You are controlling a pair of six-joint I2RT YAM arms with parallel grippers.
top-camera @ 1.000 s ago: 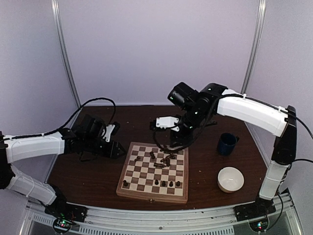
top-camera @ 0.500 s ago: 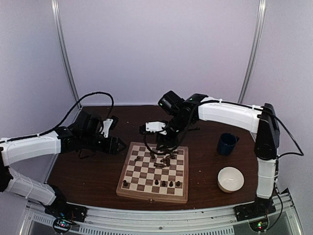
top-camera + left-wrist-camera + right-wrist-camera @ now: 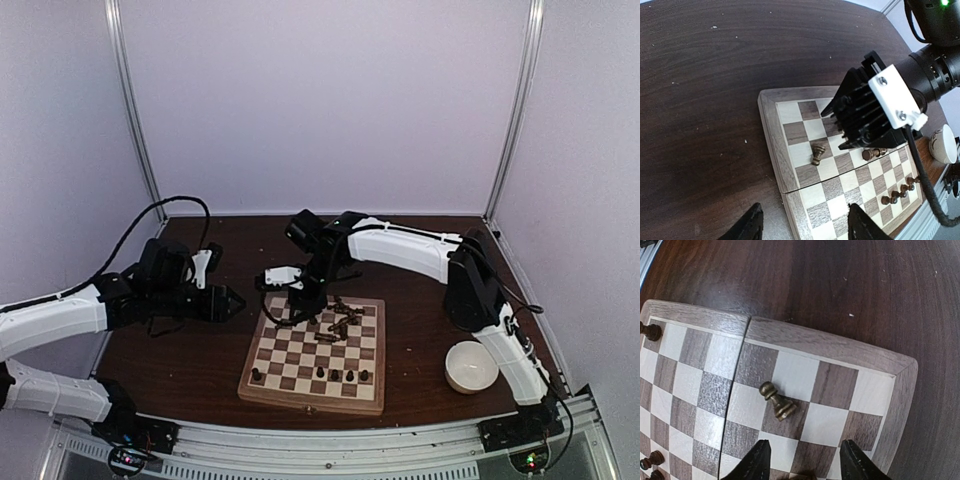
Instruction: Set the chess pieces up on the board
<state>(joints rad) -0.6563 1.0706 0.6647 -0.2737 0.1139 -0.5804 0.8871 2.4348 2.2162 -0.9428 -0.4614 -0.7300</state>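
Right arm's fingers (image 3: pixel 756 462) stand apart over the far left corner of the square checkered wooden board with its pale tan border (image 3: pixel 815 340). Nothing sits between them: no grip, no contact. Just ahead of them, one small dark brown pawn (image 3: pixel 776 401) lies on its side. It straddles a cream and a brown square in the second row from the left edge, clear of both fingertips.

Over to the left arm's fingers (image 3: pixel 752 227): spread as well, and empty. They hang by the board's left side above the dark brown bench (image 3: pixel 705 100). The fallen pawn lies well ahead of them on the board, with the right arm's black fingers just beyond it.

From above, a loose heap of toppled dark pieces (image 3: pixel 340 322) lies toward the far middle of the board. A short row of upright dark pieces (image 3: pixel 350 376) stands along the near edge, with one more alone at the near left corner. A round white bowl (image 3: pixel 470 366) sits on the bench to the right of the board.
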